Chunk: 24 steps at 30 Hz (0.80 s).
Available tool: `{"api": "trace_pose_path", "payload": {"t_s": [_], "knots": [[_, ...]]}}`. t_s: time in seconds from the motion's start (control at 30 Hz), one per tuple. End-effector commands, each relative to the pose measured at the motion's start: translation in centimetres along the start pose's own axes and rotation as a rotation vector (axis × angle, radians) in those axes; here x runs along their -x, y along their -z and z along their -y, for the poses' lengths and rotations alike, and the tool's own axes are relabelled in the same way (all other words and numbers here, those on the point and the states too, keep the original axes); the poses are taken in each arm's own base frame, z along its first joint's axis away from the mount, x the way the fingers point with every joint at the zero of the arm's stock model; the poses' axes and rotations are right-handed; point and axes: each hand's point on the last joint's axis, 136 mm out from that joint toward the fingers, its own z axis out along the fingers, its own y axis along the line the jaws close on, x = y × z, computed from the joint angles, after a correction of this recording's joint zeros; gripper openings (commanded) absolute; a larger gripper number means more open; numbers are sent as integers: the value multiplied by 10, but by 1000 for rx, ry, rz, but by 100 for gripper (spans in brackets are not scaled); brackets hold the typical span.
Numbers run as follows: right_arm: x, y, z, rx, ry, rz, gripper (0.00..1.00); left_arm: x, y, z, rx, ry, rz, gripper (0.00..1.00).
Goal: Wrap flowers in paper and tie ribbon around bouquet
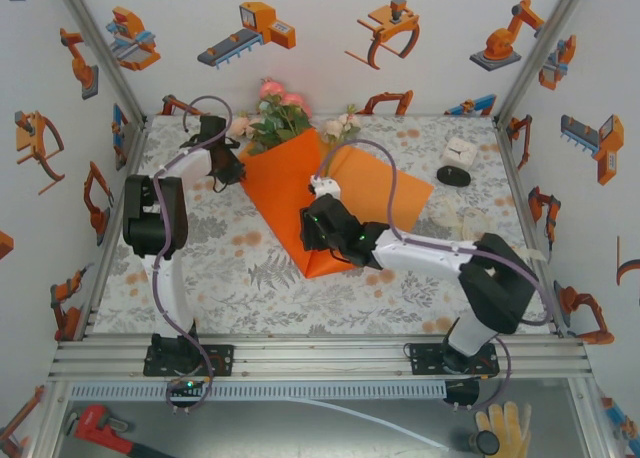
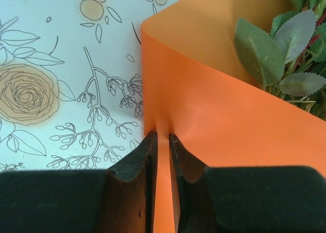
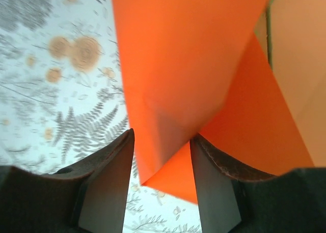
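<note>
Wrapping | left gripper [image 2: 162, 137] pinches paper [image 2: 219, 111] at far-left edge | right gripper [image 3: 163, 137] parted around near tip | I'd grip tip firmly before folding.

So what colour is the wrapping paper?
Plain bright orange; the paper shows best in the right wrist view.

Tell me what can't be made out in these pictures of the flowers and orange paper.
- Stems of the flowers: top view, covered by the folded paper.
- Pale heap right of the paper: top view, too small to tell whether it is the ribbon.
- Rest of the flowers: left wrist view, cut off at the right edge beyond the leaves.
</note>
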Motion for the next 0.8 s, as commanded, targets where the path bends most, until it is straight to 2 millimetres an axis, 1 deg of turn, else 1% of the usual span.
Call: {"api": "trace_pose_path", "payload": {"t_s": [0.0, 0.07, 0.1, 0.17, 0.2, 0.23, 0.27, 0.3, 0.37, 0.4, 0.5, 0.57, 0.6, 0.67, 0.77], "knots": [[0, 18, -27, 89, -76, 22, 47, 0, -3, -6, 16, 15, -5, 21], [-4, 16, -57, 187, -94, -10, 46, 0, -5, -8, 20, 18, -7, 21], [-7, 12, -69, 218, -103, -30, 45, 0, -6, -9, 21, 21, -8, 21], [-14, -1, -88, 262, -113, -63, 43, 1, -8, -10, 18, 28, -9, 21], [-18, -8, -93, 271, -108, -75, 42, 2, -9, -10, 16, 29, -11, 21], [-23, -16, -95, 271, -107, -87, 39, 2, -9, -10, 16, 30, -11, 21], [-27, -24, -92, 253, -102, -101, 36, 3, -9, -10, 17, 32, -10, 21], [-29, -28, -90, 234, -88, -112, 35, 3, -10, -11, 19, 32, -12, 21], [-34, -31, -79, 162, -54, -139, 36, 4, -12, -11, 18, 33, -17, 21], [-34, -30, -73, 133, -50, -139, 37, 4, -12, -11, 16, 31, -22, 21], [-30, -15, -58, 95, -45, -94, 46, 4, -13, -9, 11, 22, -24, 21], [-28, -4, -55, 121, -32, -61, 47, 5, -13, -10, 14, 20, -23, 21], [-27, -1, -57, 139, -29, -55, 46, 5, -14, -12, 17, 22, -23, 21], [-25, -1, -68, 192, -32, -64, 45, 6, -15, -13, 19, 26, -22, 21], [-28, -15, -98, 295, -38, -121, 40, 7, -17, -15, 20, 34, -24, 21]]}}
